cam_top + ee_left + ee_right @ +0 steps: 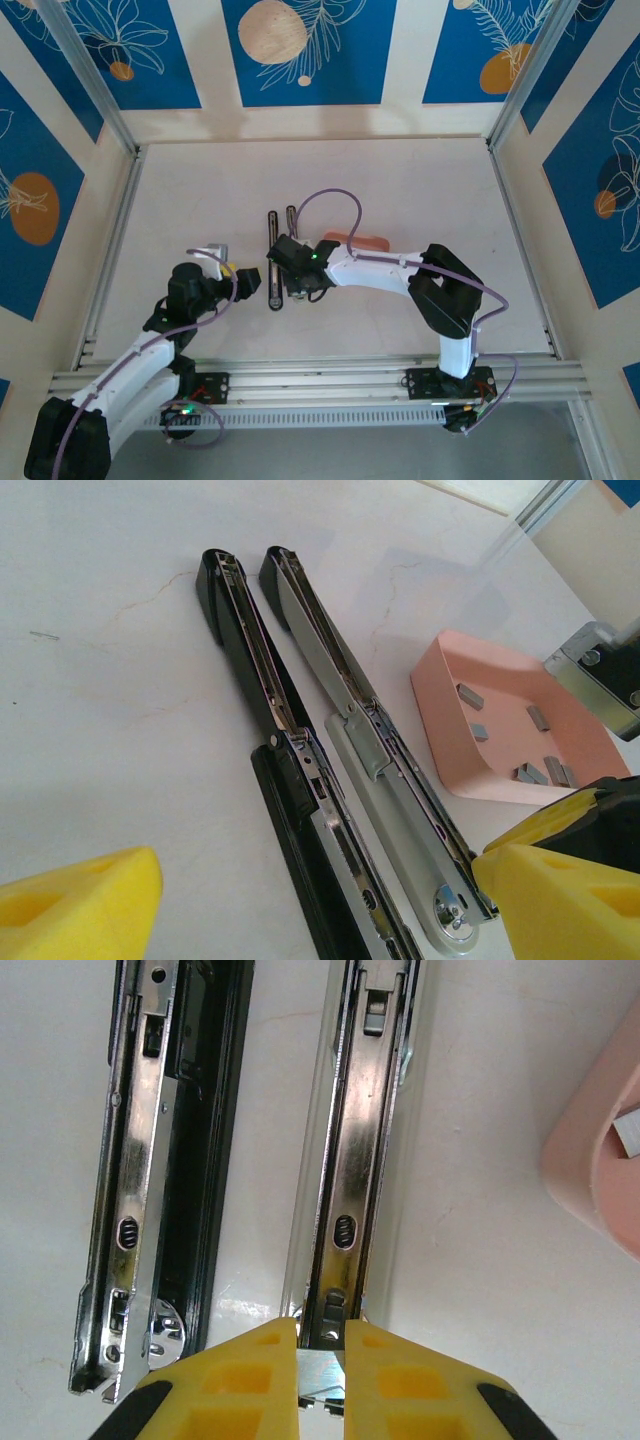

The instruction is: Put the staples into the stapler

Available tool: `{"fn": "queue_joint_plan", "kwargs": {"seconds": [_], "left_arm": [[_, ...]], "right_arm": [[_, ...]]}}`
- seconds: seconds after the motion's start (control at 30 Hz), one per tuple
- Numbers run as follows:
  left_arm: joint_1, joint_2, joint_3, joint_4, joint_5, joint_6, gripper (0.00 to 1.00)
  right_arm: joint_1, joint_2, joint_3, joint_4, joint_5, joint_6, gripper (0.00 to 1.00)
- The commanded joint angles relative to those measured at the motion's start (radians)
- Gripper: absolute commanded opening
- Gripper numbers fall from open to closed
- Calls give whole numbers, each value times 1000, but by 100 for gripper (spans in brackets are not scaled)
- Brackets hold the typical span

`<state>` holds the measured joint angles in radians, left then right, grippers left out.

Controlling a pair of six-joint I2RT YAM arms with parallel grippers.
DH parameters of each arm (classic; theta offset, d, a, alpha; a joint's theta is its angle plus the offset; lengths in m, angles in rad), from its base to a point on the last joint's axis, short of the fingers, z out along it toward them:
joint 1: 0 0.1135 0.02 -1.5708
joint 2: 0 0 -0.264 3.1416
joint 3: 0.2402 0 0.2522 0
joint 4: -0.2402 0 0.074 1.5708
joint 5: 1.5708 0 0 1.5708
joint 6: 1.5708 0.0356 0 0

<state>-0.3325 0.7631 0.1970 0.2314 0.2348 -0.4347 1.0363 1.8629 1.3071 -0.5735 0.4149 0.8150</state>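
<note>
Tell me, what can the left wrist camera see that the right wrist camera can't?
Left wrist camera: the floor of the pink tray, with several loose staples lying on it, and the staplers right out to their far dark tips.
Right wrist camera: a close look at the right tool shut on a little metal strip, probably staples, at the near end of the white stapler's channel.
Both: the two staplers lying open side by side, with the tray beside them.

Cream walls [300, 122] with blue leaf-patterned panels [310, 50] enclose a bright white tabletop [420, 180].
</note>
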Motion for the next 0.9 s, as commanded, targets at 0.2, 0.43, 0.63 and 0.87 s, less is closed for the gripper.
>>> {"fn": "queue_joint_plan", "kwargs": {"seconds": [0.2, 0.43, 0.63, 0.87], "left_arm": [[-8, -5, -5, 19, 4, 28, 86], [-8, -7, -4, 16, 4, 31, 86], [-9, -11, -2, 13, 4, 33, 86], [-9, -17, -2, 9, 5, 33, 86]], "right_arm": [[9, 10, 1, -18, -27, 16, 14], [7, 24, 12, -16, -22, 22, 14], [10, 12, 12, -22, -34, 20, 15], [2, 11, 39, -70, -66, 68, 15]]}}
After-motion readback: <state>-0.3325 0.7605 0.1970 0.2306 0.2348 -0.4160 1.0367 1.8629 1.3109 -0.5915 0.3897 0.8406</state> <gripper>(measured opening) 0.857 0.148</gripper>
